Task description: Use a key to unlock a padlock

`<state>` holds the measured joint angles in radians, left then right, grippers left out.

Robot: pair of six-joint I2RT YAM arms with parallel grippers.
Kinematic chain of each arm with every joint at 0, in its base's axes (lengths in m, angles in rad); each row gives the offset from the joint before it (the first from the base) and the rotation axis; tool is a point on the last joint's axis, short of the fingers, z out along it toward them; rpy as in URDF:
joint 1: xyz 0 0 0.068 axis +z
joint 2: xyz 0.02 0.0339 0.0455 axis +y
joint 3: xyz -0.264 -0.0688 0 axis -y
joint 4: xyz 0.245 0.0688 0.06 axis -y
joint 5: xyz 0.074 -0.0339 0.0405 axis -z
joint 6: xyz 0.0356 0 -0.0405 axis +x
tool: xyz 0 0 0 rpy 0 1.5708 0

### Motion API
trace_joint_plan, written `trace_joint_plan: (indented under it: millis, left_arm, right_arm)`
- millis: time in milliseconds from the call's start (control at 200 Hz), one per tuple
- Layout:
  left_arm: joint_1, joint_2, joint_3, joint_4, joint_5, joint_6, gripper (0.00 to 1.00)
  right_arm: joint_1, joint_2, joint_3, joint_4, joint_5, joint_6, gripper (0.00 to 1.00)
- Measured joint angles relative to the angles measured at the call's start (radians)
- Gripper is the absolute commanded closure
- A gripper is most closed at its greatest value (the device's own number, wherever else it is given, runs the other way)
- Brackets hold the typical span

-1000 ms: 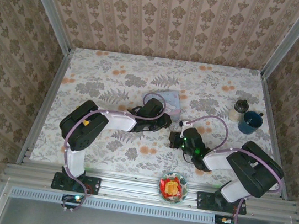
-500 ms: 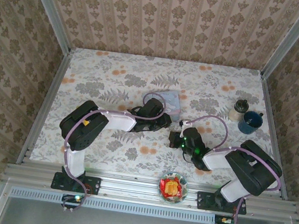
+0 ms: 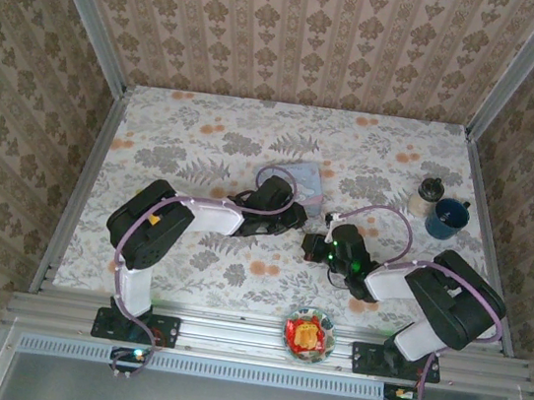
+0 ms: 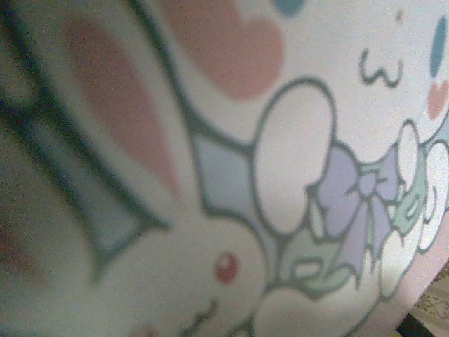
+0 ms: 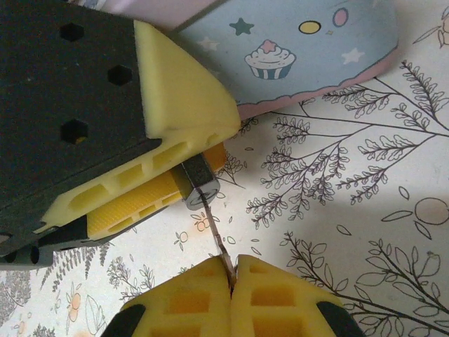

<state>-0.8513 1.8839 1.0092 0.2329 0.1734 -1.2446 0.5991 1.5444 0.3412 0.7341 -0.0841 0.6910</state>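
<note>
One padlock in left pincer, key in right pincer

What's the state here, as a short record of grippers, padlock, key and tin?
left gripper: shut on the padlock, beside the tin
right gripper: shut on the key
key: thin blade reaching up to the padlock's end; insertion unclear
tin: light blue, cupcake print, on the table
elsewhere: mug and jar far right, bowl at near edge

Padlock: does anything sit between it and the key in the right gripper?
Nothing visible does. In the right wrist view the key runs bare from the right gripper to the padlock, clamped in the left gripper; the blue tin lies beyond it.
</note>
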Motion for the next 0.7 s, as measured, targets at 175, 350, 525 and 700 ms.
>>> trace_joint_plan:
  millis: [175,350,525,700]
  left_arm:
    - [-0.005,0.002,0.0,0.004,-0.006,-0.005,1.0]
    - [-0.006,0.004,0.0,0.009,-0.011,-0.01,1.0]
    - [-0.008,0.006,0.0,0.018,-0.015,-0.016,1.0]
    - [-0.008,0.012,0.0,0.046,-0.015,-0.035,1.0]
  right_arm:
    - [0.001,0.0,0.0,-0.001,0.001,0.024,1.0]
    - [0.001,0.0,0.0,0.0,0.008,0.032,1.0]
    - [-0.003,-0.001,0.0,0.002,0.016,0.027,1.0]
    - [-0.021,-0.015,0.0,-0.003,0.015,0.02,1.0]
